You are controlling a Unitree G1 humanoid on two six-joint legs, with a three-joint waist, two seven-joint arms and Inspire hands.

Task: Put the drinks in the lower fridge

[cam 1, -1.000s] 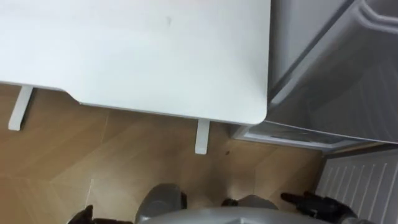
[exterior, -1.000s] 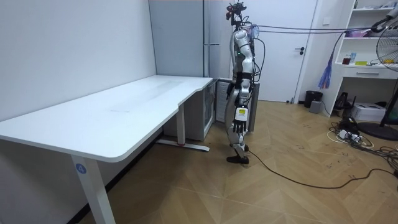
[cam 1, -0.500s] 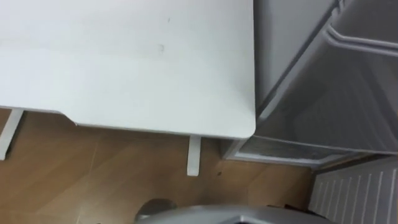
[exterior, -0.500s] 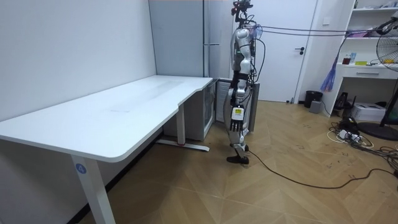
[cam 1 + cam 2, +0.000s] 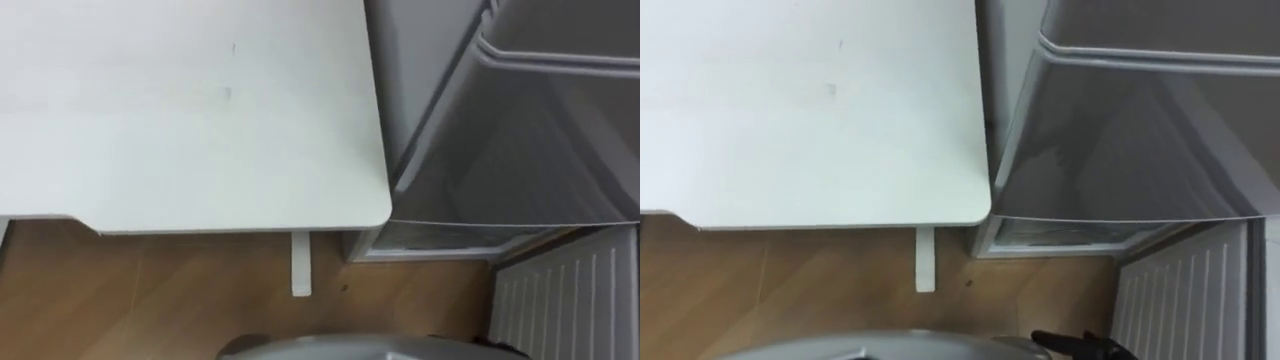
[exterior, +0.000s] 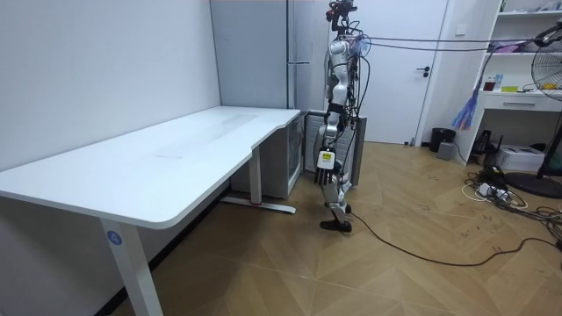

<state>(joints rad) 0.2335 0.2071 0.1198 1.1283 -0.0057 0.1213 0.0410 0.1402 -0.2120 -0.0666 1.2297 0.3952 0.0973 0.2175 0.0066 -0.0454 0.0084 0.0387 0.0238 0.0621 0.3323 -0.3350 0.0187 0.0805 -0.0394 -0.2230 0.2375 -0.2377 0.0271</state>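
Left eye view, looking down: the white surface (image 5: 180,120) takes the upper left, its rounded corner just beside the grey fridge (image 5: 520,140) on the right. One white desk leg (image 5: 301,263) drops to the wooden floor (image 5: 150,290). Low under the fridge front, the lower fridge (image 5: 440,238) stands open, a pale shelf edge showing inside. Its door (image 5: 565,300) is swung out at lower right, with the ribbed white inner side facing up. Where the drinks are, I cannot tell.

Right eye view, same scene. At the bottom edge the right hand (image 5: 1080,346) comes in from the lower right, close to the open door. Its dark fingers lie out straight and released, pointing left, clear of the floor.

Room view: the robot stands upright at the far end of the long surface, right in front of the lower fridge, turned toward the room view's left. The open door is on its far side. The left hand (image 6: 327,178) hangs down by its thigh on the side nearer the camera. It is too small here to tell whether those fingers are released or clenched.
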